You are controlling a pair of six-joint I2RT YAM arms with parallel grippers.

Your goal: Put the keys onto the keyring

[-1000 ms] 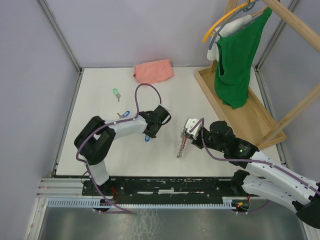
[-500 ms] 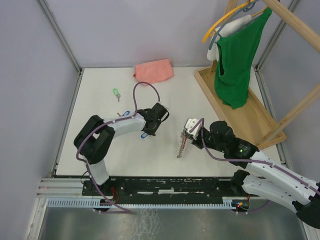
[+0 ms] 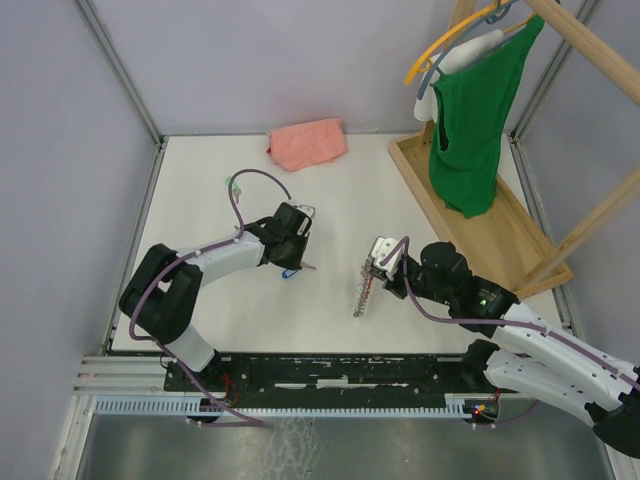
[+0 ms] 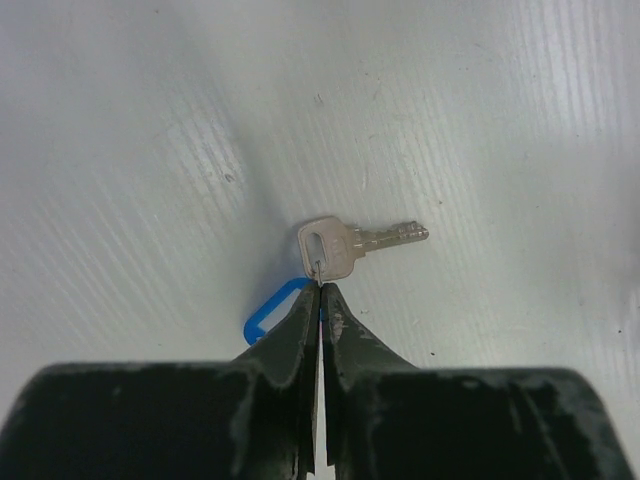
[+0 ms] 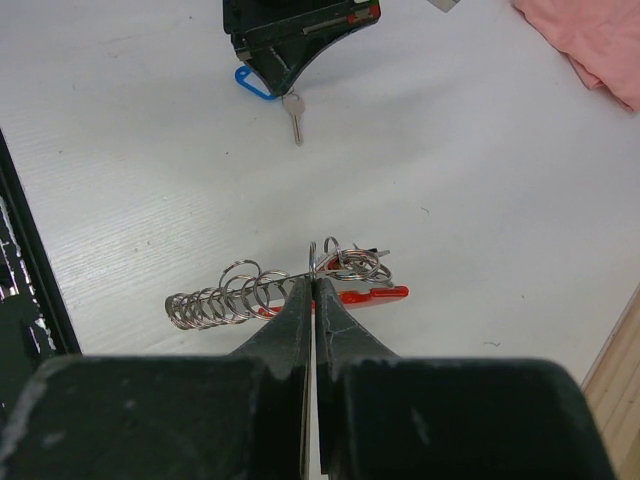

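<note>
**White shells, black joints, purple leads**

The left arm and the right arm both have white shells between bulky black joints. A purple cable loops along each. A small green light glows on the right arm. The left pincer and right pincer have matte black, scuffed fingers tapering to thin tips.

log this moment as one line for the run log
left gripper shut on key | right gripper shut on keyring | key not yet on keyring
</note>
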